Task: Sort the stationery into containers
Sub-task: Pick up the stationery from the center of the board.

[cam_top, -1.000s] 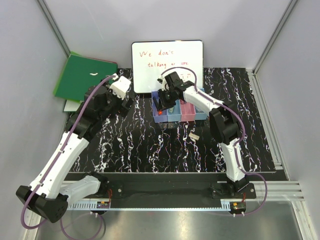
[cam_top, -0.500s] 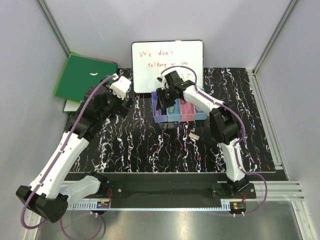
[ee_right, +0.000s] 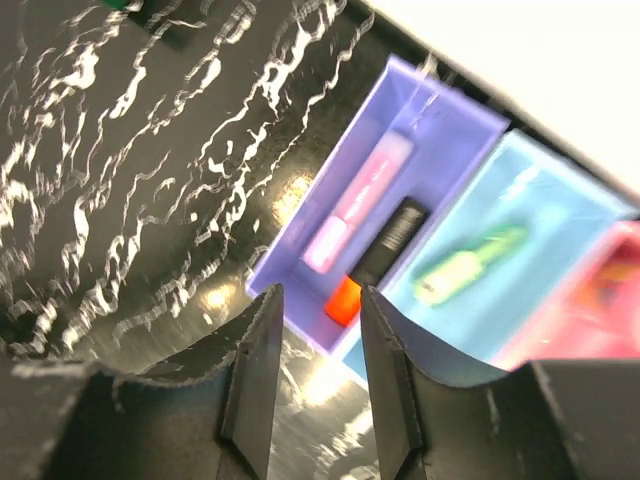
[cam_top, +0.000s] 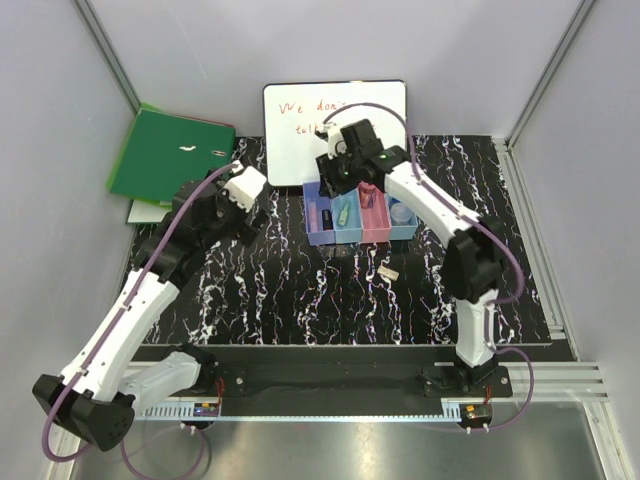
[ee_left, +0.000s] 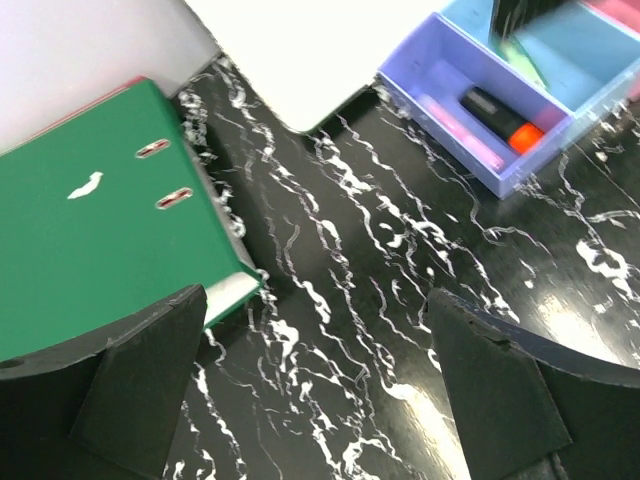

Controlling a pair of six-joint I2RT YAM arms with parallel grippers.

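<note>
The containers are a row of four joined bins: purple-blue (cam_top: 309,235), light blue (cam_top: 345,232), pink (cam_top: 375,230) and light blue (cam_top: 404,229). The purple-blue bin (ee_right: 300,265) holds a lilac-pink marker (ee_right: 357,203) and a black-bodied orange highlighter (ee_right: 378,258). A green highlighter (ee_right: 465,264) lies in the light blue bin beside it. My right gripper (ee_right: 318,300) hangs open and empty above the purple-blue bin's near end; from above it (cam_top: 335,178) sits over the bins' far edge. My left gripper (ee_left: 312,300) is wide open and empty over bare table, left of the bins (ee_left: 480,160).
A green ring binder (cam_top: 168,152) lies at the back left, close to my left gripper. A whiteboard (cam_top: 300,115) with red writing stands behind the bins. A small white scrap (cam_top: 390,272) lies on the black marbled table in front of the bins.
My right gripper has risen and drawn back from low inside the purple-blue bin, leaving the orange highlighter lying there. My left arm has lowered slightly.
</note>
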